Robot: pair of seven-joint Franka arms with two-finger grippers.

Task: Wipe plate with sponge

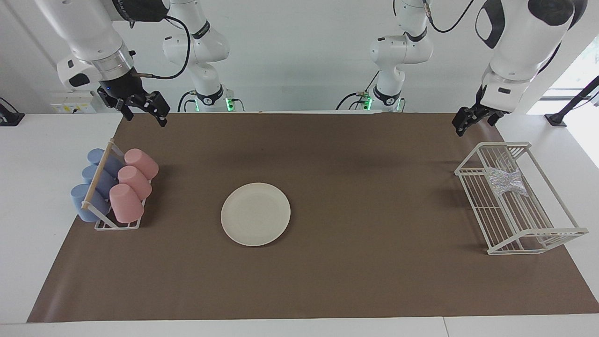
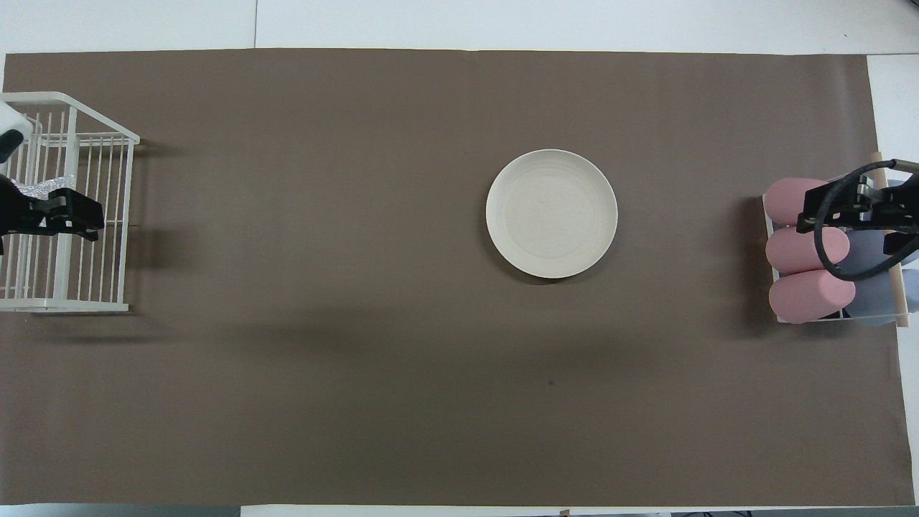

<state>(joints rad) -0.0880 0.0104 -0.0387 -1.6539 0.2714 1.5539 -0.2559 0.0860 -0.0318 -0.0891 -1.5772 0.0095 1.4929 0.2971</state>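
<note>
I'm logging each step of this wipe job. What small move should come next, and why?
Probably lower the left gripper into the wire rack toward the sponge. The sponge lies in that rack at the left arm's end, ungrasped, and the plate sits bare mid-table. The right gripper waits up over the cup rack's end.

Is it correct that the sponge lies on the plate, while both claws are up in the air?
Not quite. The facing view shows the sponge in the white wire rack, not on the plate, which is bare. The left claw and right claw are indeed raised.
</note>
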